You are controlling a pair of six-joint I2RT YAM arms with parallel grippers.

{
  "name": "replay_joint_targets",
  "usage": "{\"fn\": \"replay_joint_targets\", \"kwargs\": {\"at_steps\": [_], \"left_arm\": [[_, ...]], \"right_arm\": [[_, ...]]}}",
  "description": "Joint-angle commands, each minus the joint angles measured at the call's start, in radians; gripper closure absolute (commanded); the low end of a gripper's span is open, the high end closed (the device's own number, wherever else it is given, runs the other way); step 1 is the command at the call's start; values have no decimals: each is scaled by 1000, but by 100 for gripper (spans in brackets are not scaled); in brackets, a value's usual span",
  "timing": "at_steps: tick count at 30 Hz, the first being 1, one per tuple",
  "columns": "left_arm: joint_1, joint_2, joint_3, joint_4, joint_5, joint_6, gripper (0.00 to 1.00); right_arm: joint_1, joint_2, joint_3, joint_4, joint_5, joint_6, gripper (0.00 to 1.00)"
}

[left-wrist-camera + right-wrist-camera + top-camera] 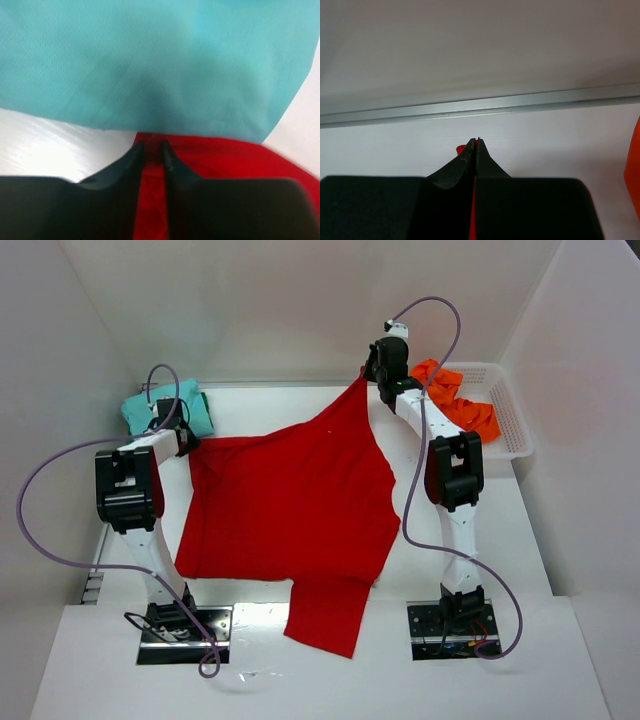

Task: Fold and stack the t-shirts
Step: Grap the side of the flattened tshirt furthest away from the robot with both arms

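- Although the bright red cloth t-shirt (290, 500) lies spread almost flat across the white table (480, 540), you have no fold in it yet. Its body is open, and one flap reaches toward you between the two arm bases.
- Your right gripper (370, 377) has its jaws pressed together on the far right corner of that red shirt and holds the corner lifted off the table. The right wrist view shows only a sliver of red at the tips.
- Your left gripper (188, 437) sits at the far left corner of the same shirt, jaws drawn close with a narrow gap. Red cloth shows in that gap in the left wrist view, but you cannot tell whether it is actually pinched.
- The teal-turquoise cloth t-shirt (150, 412) rests as a compact bundle at the far left of the table, just beside the red shirt's edge. It looks like the one piece already folded.
- The orange cloth t-shirt (460, 405) lies crumpled in the white plastic mesh basket (505, 405) at the far right, unfolded.
- By that reading, roughly one shirt of three is done. The red one is in hand, and the orange one and all the stacking are left.
- The left arm covers part of the teal bundle, so you cannot check how neat its fold is.
- The left wrist view is soft and filled by cloth. The right wrist view shows mostly wall and a grey metal rail (480, 107), with the orange shirt cut off at its right edge.
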Motion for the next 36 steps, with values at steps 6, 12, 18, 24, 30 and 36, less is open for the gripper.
{"fn": "replay_joint_targets", "kwargs": {"at_steps": [6, 12, 18, 24, 30, 36], "left_arm": [[1, 12, 51, 47, -39, 25, 100], [1, -19, 111, 24, -36, 61, 100], [1, -51, 243, -26, -36, 153, 100], [1, -11, 386, -71, -24, 279, 100], [1, 7, 441, -82, 4, 390, 100], [1, -13, 474, -91, 38, 423, 100]], "right_arm": [[-7, 11, 46, 22, 33, -16, 100], [-7, 20, 95, 1, 42, -16, 100], [-16, 29, 141, -19, 42, -16, 100], [-25, 40, 185, -30, 42, -16, 100], [-25, 40, 185, -39, 42, -16, 100], [-25, 40, 185, -39, 22, -7, 100]]}}
